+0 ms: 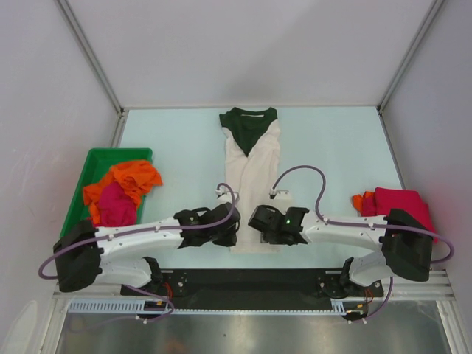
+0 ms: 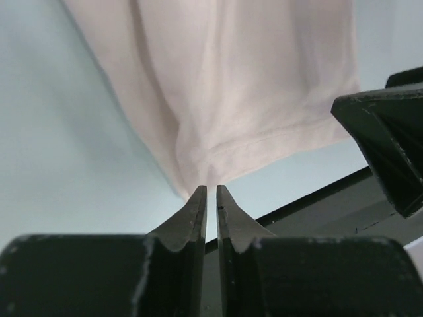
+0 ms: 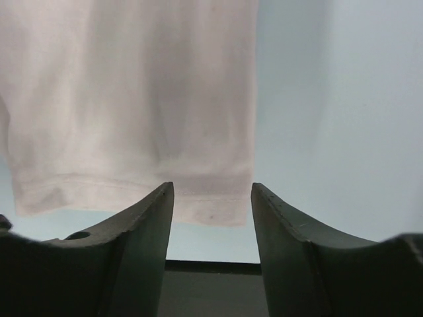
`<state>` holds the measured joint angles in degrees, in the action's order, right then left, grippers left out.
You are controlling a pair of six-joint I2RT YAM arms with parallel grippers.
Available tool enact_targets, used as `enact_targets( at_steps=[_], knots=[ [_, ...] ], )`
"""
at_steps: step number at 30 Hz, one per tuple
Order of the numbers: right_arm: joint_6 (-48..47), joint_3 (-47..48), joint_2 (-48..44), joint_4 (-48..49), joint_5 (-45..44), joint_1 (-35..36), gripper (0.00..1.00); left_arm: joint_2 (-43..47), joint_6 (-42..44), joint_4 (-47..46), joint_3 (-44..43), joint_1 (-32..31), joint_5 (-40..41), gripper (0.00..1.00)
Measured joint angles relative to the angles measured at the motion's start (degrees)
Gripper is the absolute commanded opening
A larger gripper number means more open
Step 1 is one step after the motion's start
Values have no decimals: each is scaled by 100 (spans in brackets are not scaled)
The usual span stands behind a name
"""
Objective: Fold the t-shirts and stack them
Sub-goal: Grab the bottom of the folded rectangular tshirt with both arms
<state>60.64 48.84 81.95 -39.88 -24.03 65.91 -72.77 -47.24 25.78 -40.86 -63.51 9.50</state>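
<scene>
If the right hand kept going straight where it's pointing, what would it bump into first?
Probably the near hem of the cream t-shirt. It lies just ahead of the right hand, partly in line with its open gap. How close it is, is hard to tell.

The cream tee is soft matt cloth, faintly creased, with a stitched hem. The orange tee and pink tee look like the same matt knit, and the green bin is smooth plastic. The table is a pale, smooth, matt sheet, and the left pincer and right pincer seem to be dull black plastic, scuffed along the edges.
</scene>
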Motion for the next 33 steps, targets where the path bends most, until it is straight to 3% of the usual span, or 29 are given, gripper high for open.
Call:
enact_targets(
  at_steps=[5,11,22,28,33],
  knots=[
    [262,-111,-219,-133,-107,184,57,719,-409,269,520,-105,264,20],
    [588,-664,-267,-120,-42,304,57,817,-809,348,1290,-221,289,30],
    [682,-704,-37,133,-11,304,56,1403,-1043,170,1467,-275,573,43],
    [682,-662,35,142,-4,304,54,1569,-1075,175,1423,-278,782,42],
    [684,-649,61,160,9,302,52,1178,-1064,20,1296,-278,811,37]
  ],
)
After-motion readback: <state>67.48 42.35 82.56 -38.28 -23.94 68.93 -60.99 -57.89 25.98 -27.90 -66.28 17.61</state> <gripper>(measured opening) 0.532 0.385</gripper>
